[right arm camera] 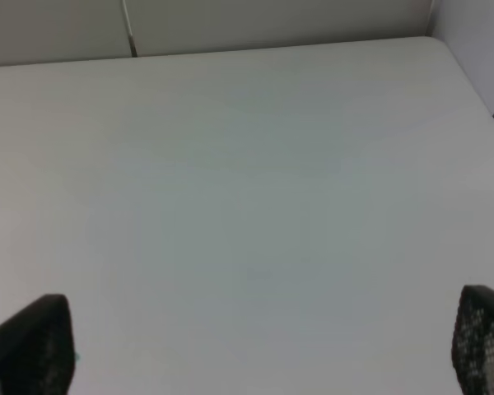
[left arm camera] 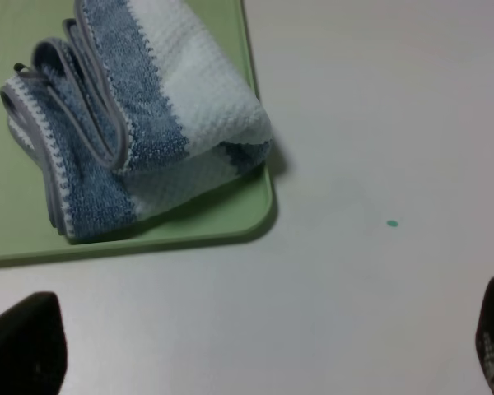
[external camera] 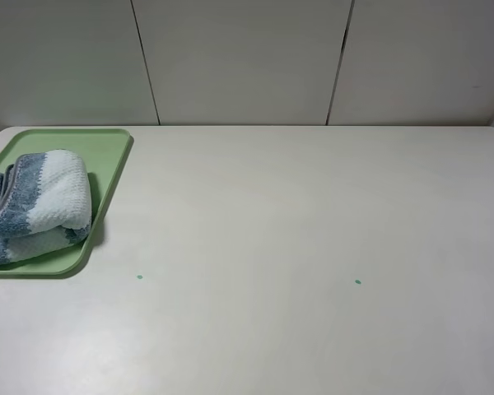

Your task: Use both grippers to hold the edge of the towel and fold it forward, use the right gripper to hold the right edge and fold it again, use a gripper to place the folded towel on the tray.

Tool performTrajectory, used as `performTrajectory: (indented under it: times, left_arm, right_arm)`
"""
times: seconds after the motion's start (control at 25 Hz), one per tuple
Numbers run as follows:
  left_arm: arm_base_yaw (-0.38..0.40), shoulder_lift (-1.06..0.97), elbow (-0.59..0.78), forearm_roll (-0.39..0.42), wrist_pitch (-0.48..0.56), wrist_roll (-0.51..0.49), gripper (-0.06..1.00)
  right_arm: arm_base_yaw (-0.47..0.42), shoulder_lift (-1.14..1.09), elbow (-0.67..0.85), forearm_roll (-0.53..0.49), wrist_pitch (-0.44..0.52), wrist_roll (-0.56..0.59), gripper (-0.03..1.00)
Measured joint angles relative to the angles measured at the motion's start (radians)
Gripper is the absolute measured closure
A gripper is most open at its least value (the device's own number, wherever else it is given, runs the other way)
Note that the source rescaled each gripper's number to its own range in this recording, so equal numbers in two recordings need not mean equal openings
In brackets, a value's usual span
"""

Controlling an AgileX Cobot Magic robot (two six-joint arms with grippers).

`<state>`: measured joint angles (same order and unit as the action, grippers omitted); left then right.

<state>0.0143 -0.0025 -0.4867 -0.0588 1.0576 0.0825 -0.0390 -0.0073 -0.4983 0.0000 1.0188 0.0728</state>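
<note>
Your folded towel [external camera: 37, 206] lies on the green tray [external camera: 107, 152] at the tabletop's [external camera: 296, 247] far left. Your left pincer [left arm camera: 255, 354] stands wide open and empty above the tabletop just beside the tray; your right pincer [right arm camera: 255, 346] is likewise spread open over bare tabletop.

The towel [left arm camera: 140, 123] is made of nubby terry cloth, edged with a smooth stitched hem [left arm camera: 99, 99]. The tray [external camera: 107, 156] is formed of smooth, matt plastic. The desk [external camera: 313, 247] is finished smooth and matt.
</note>
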Motion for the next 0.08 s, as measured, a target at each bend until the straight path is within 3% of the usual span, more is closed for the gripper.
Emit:
performTrajectory:
  times: [0.08]
  left_arm:
    - [0.0, 0.0, 0.0, 0.0, 0.0, 0.001, -0.06]
  right_arm:
    - [0.0, 0.0, 0.0, 0.0, 0.0, 0.0, -0.03]
